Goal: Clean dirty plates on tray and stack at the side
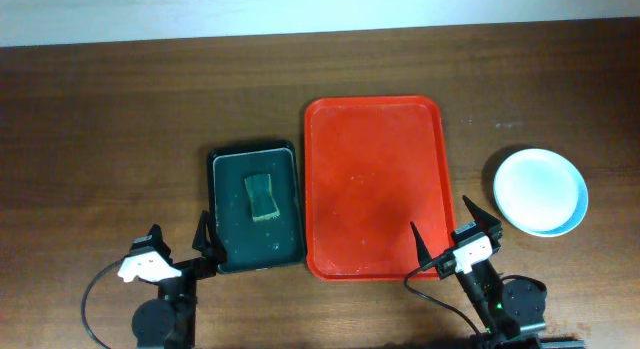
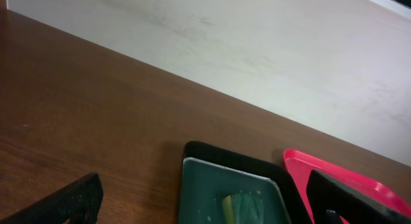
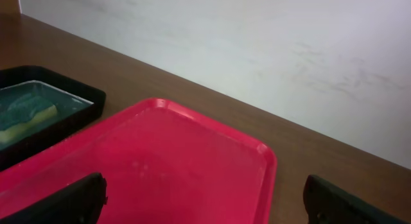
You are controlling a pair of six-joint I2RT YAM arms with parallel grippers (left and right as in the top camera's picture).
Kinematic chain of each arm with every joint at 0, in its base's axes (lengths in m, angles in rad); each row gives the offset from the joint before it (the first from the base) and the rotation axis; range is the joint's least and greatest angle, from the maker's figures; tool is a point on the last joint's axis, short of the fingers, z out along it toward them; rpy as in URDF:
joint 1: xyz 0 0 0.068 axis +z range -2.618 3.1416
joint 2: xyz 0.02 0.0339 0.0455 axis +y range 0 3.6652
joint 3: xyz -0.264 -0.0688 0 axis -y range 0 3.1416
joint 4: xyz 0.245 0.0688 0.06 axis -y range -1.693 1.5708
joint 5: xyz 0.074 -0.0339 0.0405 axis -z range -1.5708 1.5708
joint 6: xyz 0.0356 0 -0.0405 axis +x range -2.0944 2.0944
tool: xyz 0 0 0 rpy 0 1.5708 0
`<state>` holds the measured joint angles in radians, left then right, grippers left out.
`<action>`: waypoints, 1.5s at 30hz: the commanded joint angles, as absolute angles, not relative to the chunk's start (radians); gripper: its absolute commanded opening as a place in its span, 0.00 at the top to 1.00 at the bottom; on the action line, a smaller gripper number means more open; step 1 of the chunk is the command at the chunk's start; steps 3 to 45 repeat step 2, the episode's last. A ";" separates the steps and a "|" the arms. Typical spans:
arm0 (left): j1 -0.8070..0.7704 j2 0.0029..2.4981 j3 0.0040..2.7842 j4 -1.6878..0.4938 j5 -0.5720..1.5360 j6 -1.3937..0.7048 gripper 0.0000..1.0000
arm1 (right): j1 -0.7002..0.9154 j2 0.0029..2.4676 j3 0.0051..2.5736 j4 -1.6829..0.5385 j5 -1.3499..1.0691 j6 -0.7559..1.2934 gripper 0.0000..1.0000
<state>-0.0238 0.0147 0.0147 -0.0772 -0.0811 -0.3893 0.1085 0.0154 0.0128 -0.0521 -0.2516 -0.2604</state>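
Both arms are parking at the near edge of the surface (image 1: 100,119).

Left gripper (image 1: 180,239) is hanging released, jaws spread wide and gripping nothing. It is sitting by the near-left corner of the black tray (image 1: 214,214).

Right gripper (image 1: 450,229) is also gaping empty. One finger is overlapping the near-right corner of the tray (image 1: 372,179), the other is hanging over bare wood.

The tray is lying mid-surface, long sides running from near edge to far edge. It is carrying nothing, with only a few faint pale specks showing on its bed.

The plates (image 1: 540,192) are sitting stacked on the surface near the right edge, well apart from the tray. The top face is looking clean and whitish, and a pale blue rim is peeking out below it. I cannot tell the count from above.

The black tray is lying just beside the tray's left side, with a green-yellow sponge (image 1: 262,196) resting in its middle.

The left wrist view is showing that sponge between its dark fingers (image 2: 70,201). The right wrist view is looking across the bare red bed.
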 commanded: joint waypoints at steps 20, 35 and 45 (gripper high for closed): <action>-0.028 0.005 0.009 -0.076 -0.070 -0.392 0.01 | 0.111 0.007 0.006 -0.056 -0.257 -0.246 0.02; -0.028 0.005 0.009 -0.076 -0.070 -0.392 0.01 | 0.111 0.007 0.006 -0.056 -0.257 -0.246 0.02; -0.028 0.005 0.009 -0.076 -0.070 -0.392 0.01 | 0.111 0.007 0.006 -0.056 -0.257 -0.246 0.02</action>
